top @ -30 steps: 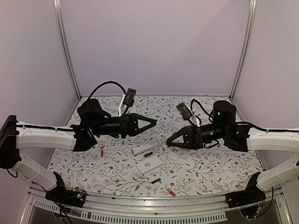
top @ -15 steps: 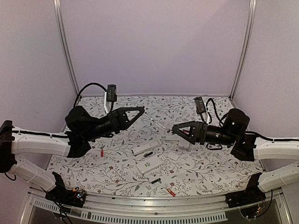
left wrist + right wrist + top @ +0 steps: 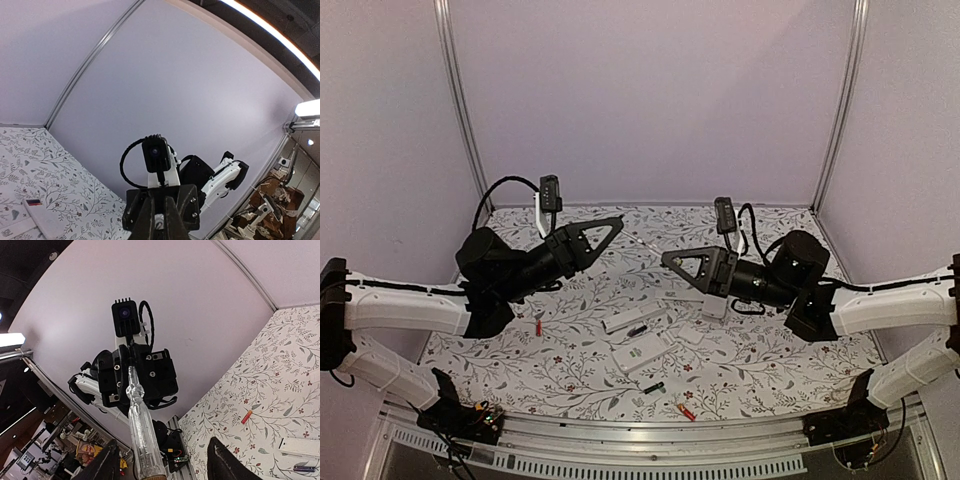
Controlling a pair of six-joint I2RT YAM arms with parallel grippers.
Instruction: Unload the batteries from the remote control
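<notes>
Top external: batteries, grips, changes? /mk

Four loose on worktop. The red battery is near the left edge, axis front-back. By the front edge, black-green battery lies crosswise and orange-red battery diagonal. A fourth, dark battery, sits by remote, with second remote beside it. None moved. Grips: left gripper clamps clear rod. The right gripper has its fingers apart and has shifted leftward. /jo

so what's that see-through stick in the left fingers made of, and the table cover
The stick looks like clear, glossy plastic: you see through it and it catches highlights, though glass can't be ruled out. The table cover looks like matte printed fabric or paper, with a leaf pattern and no glare.
</notes>
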